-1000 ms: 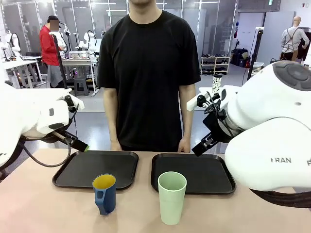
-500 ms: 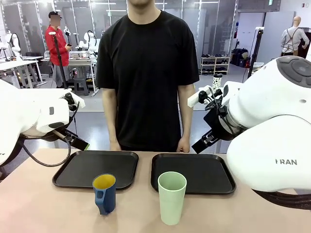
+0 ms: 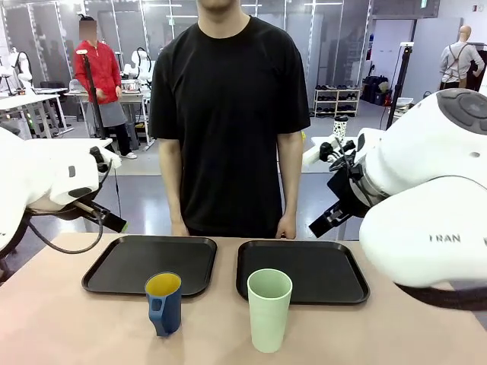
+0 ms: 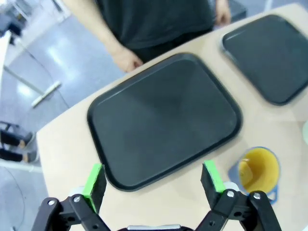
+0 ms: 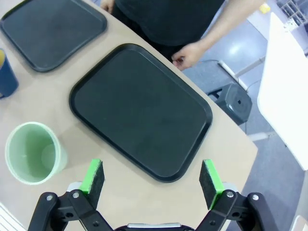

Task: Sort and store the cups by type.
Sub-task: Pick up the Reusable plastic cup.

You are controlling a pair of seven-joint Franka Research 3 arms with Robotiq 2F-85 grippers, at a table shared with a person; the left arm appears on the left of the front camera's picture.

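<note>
Both released, empty: left end effector (image 4: pixel 151 176), right end effector (image 5: pixel 151 174); tall pale mint-green plastic tumbler (image 3: pixel 269 309) and dark blue yellow-lined handled mug (image 3: pixel 163 303) upright on beige surface (image 3: pixel 68 331).

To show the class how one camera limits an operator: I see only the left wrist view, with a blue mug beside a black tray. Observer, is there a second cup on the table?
Observer: Yes. A mint-green tumbler stands upright on the table in front of the right tray, not on it.
Operator: Anything inside it?
Observer: The right wrist view looks down into it, and it holds nothing.
Operator: Is the right pincer holding anything?
Observer: No. The right pincer is open, with nothing between its pads.
</note>
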